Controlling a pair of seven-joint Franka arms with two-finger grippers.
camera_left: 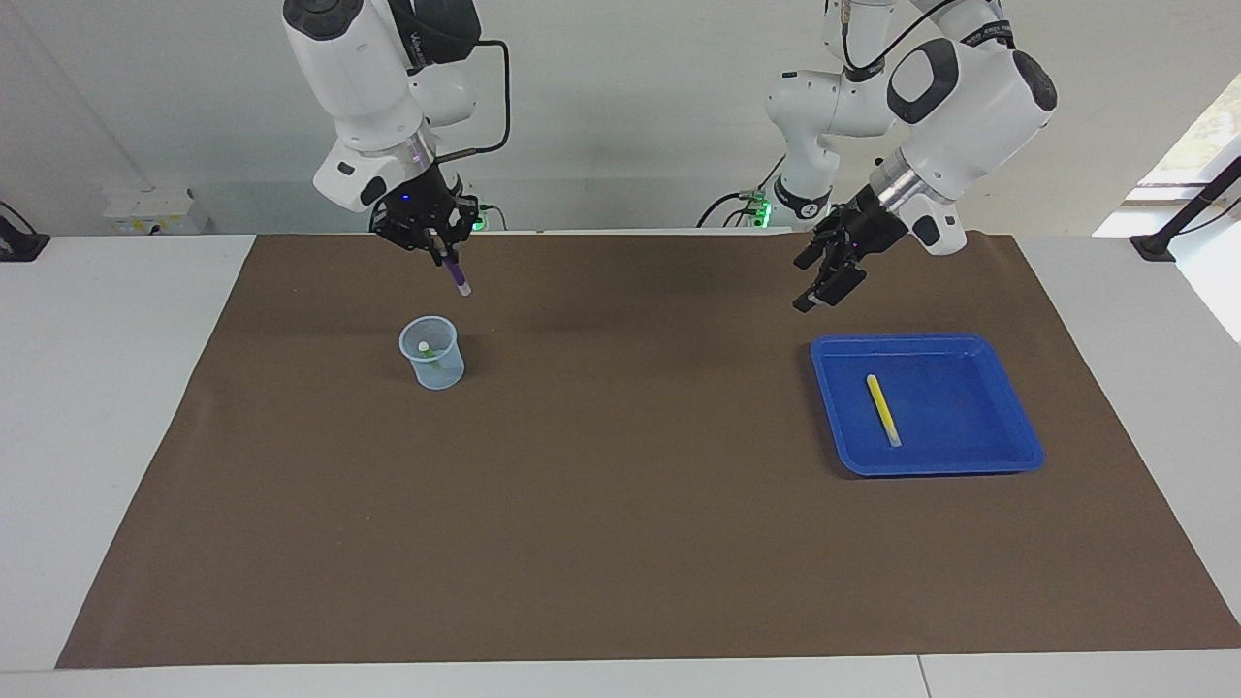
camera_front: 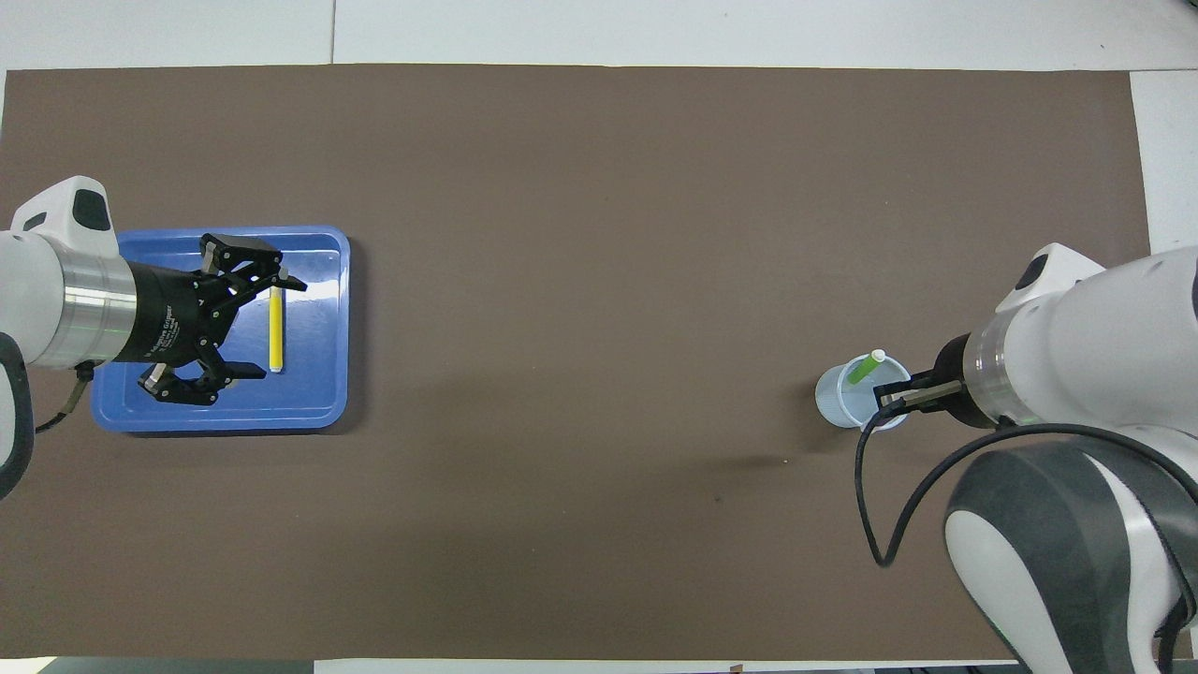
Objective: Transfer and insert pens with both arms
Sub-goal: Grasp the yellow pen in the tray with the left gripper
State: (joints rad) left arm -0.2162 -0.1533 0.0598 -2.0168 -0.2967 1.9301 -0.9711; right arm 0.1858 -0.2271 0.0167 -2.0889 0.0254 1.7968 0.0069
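Purple pen (camera_left: 456, 272) pinched in the right gripper (camera_left: 438, 242), hanging tip-down above the cup (camera_left: 432, 353). Green pen (camera_front: 867, 366) stands in the cup. Left gripper (camera_left: 824, 276), fingers spread, raised over the tray. Yellow pen (camera_left: 882, 409) lies in the tray. Brown mat on white table (camera_left: 116, 407); white wall at the robots' end. Overhead view hides the purple pen under the right arm.

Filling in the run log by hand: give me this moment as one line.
right gripper: shut on purple pen, above cup | green pen: in cup | left gripper: open, over blue tray | yellow pen: in tray
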